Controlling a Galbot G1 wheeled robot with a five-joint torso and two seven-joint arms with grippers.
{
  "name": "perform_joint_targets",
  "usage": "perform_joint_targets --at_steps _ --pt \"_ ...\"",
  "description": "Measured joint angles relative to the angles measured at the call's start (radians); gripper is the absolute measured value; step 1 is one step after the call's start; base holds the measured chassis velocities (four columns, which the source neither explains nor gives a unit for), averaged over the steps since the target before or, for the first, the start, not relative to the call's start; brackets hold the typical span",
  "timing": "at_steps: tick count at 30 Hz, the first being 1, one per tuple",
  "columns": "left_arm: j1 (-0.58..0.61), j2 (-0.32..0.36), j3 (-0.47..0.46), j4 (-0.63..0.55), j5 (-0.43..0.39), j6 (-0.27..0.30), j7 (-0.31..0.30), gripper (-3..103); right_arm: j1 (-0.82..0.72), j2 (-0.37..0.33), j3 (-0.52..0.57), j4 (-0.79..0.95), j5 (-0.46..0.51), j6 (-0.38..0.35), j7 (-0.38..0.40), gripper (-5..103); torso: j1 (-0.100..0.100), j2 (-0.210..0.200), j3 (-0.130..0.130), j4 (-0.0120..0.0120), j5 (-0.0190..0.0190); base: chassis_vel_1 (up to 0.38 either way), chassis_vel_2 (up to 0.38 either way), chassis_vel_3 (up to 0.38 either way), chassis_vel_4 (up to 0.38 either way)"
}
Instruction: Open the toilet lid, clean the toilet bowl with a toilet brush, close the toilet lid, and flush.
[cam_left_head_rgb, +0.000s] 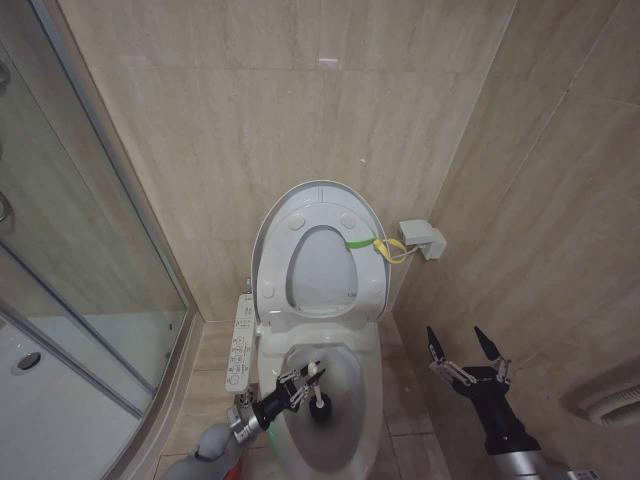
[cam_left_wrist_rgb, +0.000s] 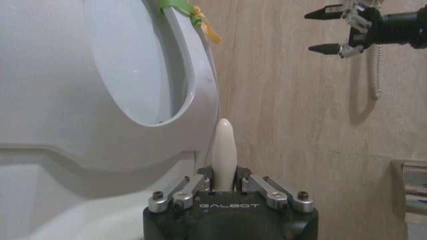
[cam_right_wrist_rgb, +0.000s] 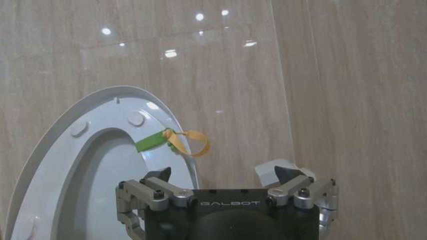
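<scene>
- My left hand (cam_left_head_rgb: 300, 384) is clamped on the toilet brush (cam_left_head_rgb: 317, 392), its head down inside the toilet bowl (cam_left_head_rgb: 352, 425).
- Toilet lid (cam_left_head_rgb: 318, 200) stands upright.
- Right hand (cam_left_head_rgb: 466, 352) waits spread, empty.
- I'd scrub with small strokes, keeping the bristles against the ceramic.

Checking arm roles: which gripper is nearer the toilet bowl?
Left. The left gripper is over the toilet bowl, shut on the toilet brush with its head down inside. The right gripper hangs open off the bowl's right side, near the wall.

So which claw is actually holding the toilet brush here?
The left claw, shut on the toilet brush handle over the toilet bowl. The right claw hangs open and empty beside the toilet.
</scene>
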Motion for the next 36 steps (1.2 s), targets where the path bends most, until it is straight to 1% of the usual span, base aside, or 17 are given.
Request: perform_joint_targets --at_steps 3,4,6,7,9,11,14,18,21,22,25,30,33,34,36 --pt "0.049 0.003 -0.034 -0.023 0.011 0.0 -0.006 21 0.0 0.0 0.0 0.0 0.0 0.0 0.0 100 0.0 0.0 0.0 0.0 0.0001 0.0 0.0 0.0 0.0" --pt "0.049 0.003 -0.034 -0.023 0.011 0.0 -0.006 21 0.0 0.0 0.0 0.0 0.0 0.0 0.0 100 0.0 0.0 0.0 0.0 0.0001 0.0 0.0 0.0 0.0" --pt "0.095 0.002 -0.065 -0.04 0.016 0.0 -0.014 21 0.0 0.0 0.0 0.0 0.0 0.0 0.0 100 0.0 0.0 0.0 0.0001 0.0001 0.0 0.0 0.0 0.0" --pt "0.095 0.002 -0.065 -0.04 0.016 0.0 -0.014 21 0.0 0.0 0.0 0.0 0.0 0.0 0.0 100 0.0 0.0 0.0 0.0001 0.0001 0.0 0.0 0.0 0.0" --pt "0.14 -0.002 -0.095 -0.053 0.013 0.0 -0.026 21 0.0 0.0 0.0 0.0 0.0 0.0 0.0 100 0.0 0.0 0.0 0.0002 0.0002 0.0 0.0 0.0 0.0" --pt "0.171 -0.012 -0.117 -0.061 -0.001 0.004 -0.042 21 0.0 0.0 0.0 0.0 0.0 0.0 0.0 100 0.0 0.0 0.0 0.0001 0.0002 0.0 0.0 0.0 0.0" --pt "0.191 -0.025 -0.134 -0.067 -0.014 0.01 -0.056 21 0.0 0.0 0.0 0.0 0.0 0.0 0.0 100 0.0 0.0 0.0 0.0002 0.0003 0.0 0.0 0.0 0.0" --pt "0.209 -0.05 -0.151 -0.074 -0.054 0.023 -0.083 21 0.0 0.0 0.0 0.0 0.0 0.0 0.0 100 0.0 0.0 0.0 0.0001 0.0003 0.0 0.0 0.0 0.0" --pt "0.21 -0.074 -0.162 -0.09 -0.099 0.043 -0.116 21 0.0 0.0 0.0 0.0 0.0 0.0 0.0 100 0.0 0.0 0.0 -0.0001 0.0002 0.0 0.0 0.0 0.0" --pt "0.21 -0.074 -0.162 -0.09 -0.099 0.043 -0.116 21 0.0 0.0 0.0 0.0 0.0 0.0 0.0 100 0.0 0.0 0.0 -0.0001 0.0002 0.0 0.0 0.0 0.0" --pt "0.192 -0.1 -0.178 -0.097 -0.13 0.052 -0.145 21 0.0 0.0 0.0 0.0 0.0 0.0 0.0 100 0.0 0.0 0.0 0.0 0.0002 0.0 0.0 0.0 0.0" --pt "0.149 -0.127 -0.189 -0.074 -0.135 0.052 -0.151 21 0.0 0.0 0.0 0.0 0.0 0.0 0.0 100 0.0 0.0 0.0 0.0 0.0002 0.0 0.0 0.0 0.0" --pt "0.099 -0.141 -0.179 -0.05 -0.133 0.052 -0.151 21 0.0 0.0 0.0 0.0 0.0 0.0 0.0 100 0.0 0.0 0.0 0.0 0.0002 0.0 0.0 0.0 0.0" --pt "0.099 -0.141 -0.179 -0.05 -0.133 0.052 -0.151 21 0.0 0.0 0.0 0.0 0.0 0.0 0.0 100 0.0 0.0 0.0 0.0 0.0002 0.0 0.0 0.0 0.0" --pt "0.074 -0.143 -0.167 -0.032 -0.118 0.051 -0.149 21 0.0 0.0 0.0 0.0 0.0 0.0 0.0 100 0.0 0.0 0.0 -0.0001 0.0003 0.0 0.0 0.0 0.0"
